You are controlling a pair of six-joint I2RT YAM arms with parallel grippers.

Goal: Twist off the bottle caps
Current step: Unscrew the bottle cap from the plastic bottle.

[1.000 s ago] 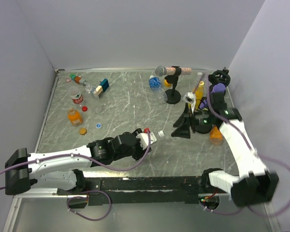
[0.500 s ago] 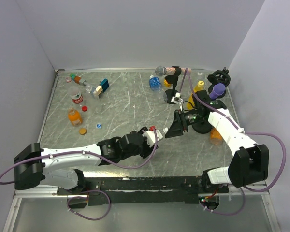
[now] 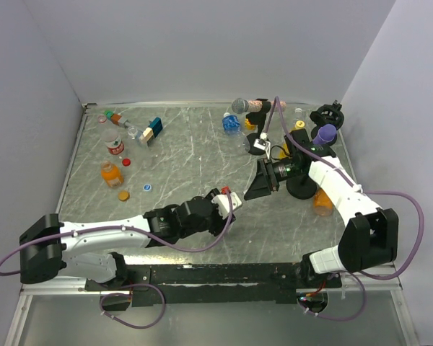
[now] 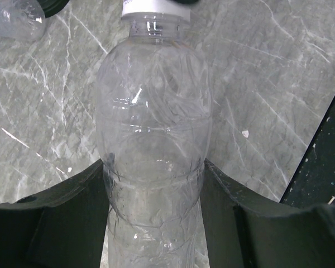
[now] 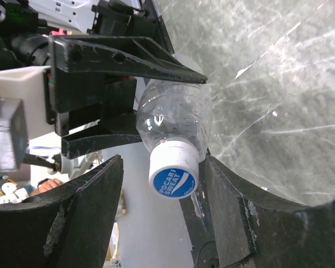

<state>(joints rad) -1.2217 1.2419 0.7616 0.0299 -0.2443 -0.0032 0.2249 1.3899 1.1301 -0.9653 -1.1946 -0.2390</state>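
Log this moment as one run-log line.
left gripper: shut on clear bottle | right gripper: open, straddling white cap, not touching | cap: on bottle | phase: pre-grasp

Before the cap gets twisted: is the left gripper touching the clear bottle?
Touching. In the left wrist view, the left gripper presses its fingers against both sides of the clear bottle.

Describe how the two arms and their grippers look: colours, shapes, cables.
Both the left arm and the right arm have white links joined by bulky black joints, with a thin purple cable looping loosely beside each. The left gripper and the right gripper have matte black, wedge-shaped fingers; the right ones look scuffed. A white block sits behind the left gripper's fingers.
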